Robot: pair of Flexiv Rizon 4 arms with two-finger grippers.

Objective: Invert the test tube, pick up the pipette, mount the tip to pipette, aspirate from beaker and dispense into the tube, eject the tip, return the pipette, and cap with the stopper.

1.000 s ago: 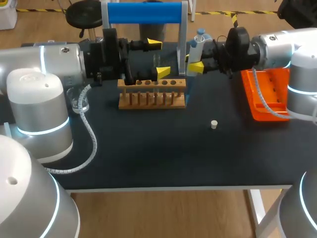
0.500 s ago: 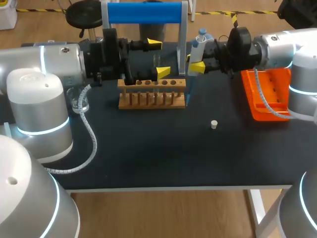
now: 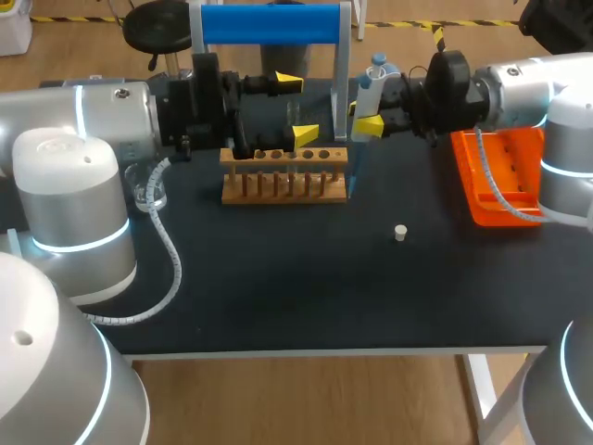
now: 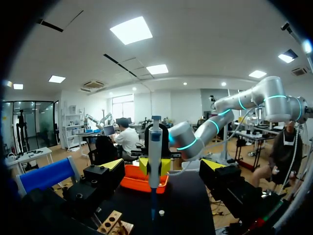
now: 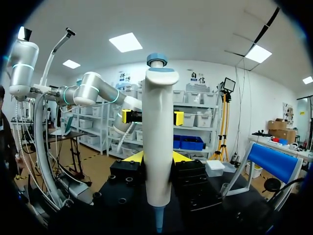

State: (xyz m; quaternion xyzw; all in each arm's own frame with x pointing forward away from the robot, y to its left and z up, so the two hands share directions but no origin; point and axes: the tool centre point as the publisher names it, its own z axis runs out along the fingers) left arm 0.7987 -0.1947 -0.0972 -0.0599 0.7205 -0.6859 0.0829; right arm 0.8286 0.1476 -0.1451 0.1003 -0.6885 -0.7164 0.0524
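Head view, left to right: a glass beaker stands near the left edge of the table. Next, the left gripper hangs above the back of the wooden rack, its 2 yellow tips spread wide. In the left wrist view the pipette is ahead of those fingers, not between them. Behind the rack rises a stand with a blue bar. Just right of the rack's end, the right gripper clamps the pipette, 1 finger on each side of its white body. The pipette is upright, point down, clear of the table. The small white stopper lies alone nearer the front. An orange tip box sits far right.
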